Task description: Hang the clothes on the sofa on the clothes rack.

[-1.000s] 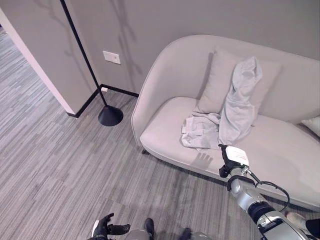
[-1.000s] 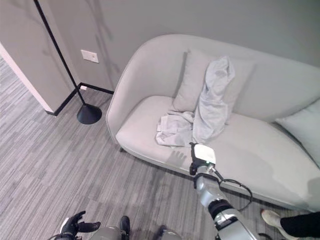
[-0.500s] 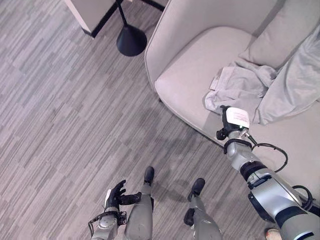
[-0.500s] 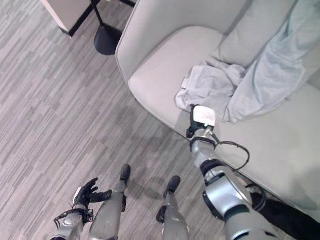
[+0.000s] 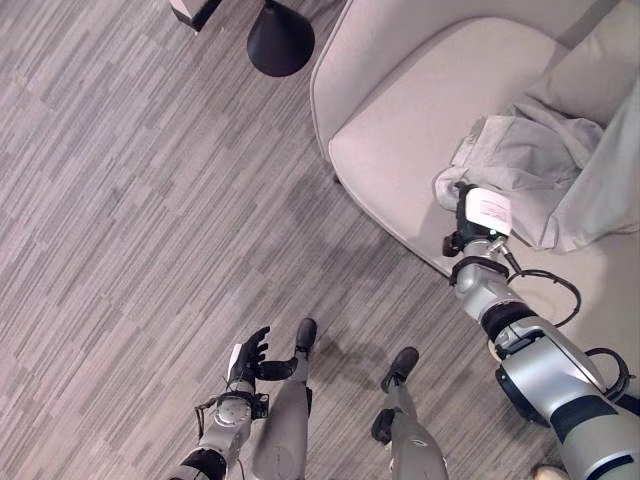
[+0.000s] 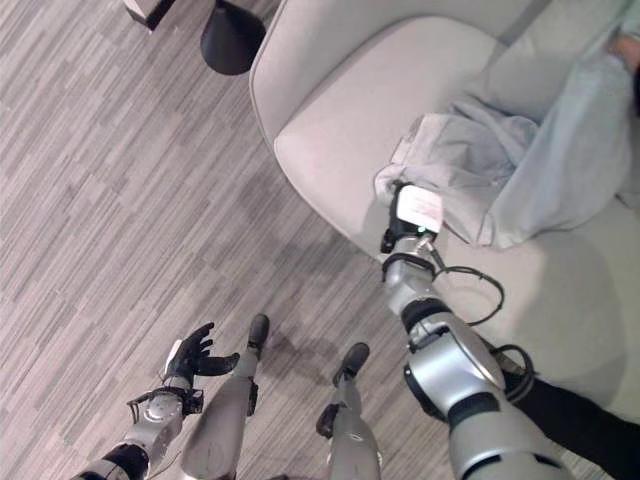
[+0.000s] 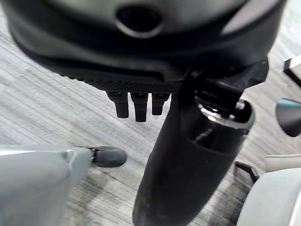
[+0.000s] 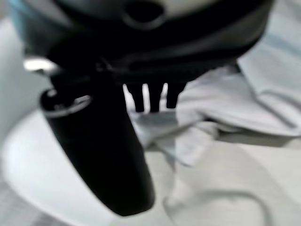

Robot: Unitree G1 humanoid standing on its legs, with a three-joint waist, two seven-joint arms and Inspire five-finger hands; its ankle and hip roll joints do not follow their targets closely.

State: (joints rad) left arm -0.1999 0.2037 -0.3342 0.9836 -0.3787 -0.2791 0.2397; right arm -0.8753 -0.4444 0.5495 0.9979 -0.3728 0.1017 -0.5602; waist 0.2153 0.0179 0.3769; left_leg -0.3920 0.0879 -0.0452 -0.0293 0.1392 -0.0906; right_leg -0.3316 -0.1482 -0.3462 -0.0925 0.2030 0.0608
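A pale grey garment (image 5: 530, 165) lies crumpled on the seat of the light grey sofa (image 5: 400, 150) and runs up over a cushion (image 5: 600, 80). My right hand (image 5: 478, 215), with a white cover on its back, is at the garment's front edge, over the seat. In the right wrist view its fingers (image 8: 150, 96) stand straight, pointing at the folds of the garment (image 8: 244, 89), and nothing is held. My left hand (image 5: 250, 355) hangs low over the floor, fingers (image 7: 136, 106) relaxed and empty.
A black stand's round base (image 5: 280, 40) sits on the grey carpet left of the sofa's end. A person's dark trouser leg (image 6: 575, 425) shows at the lower right, by the sofa's front.
The camera has tilted down and closer. My right hand has moved from the seat's front edge down to the garment's edge. The left hand stays low.
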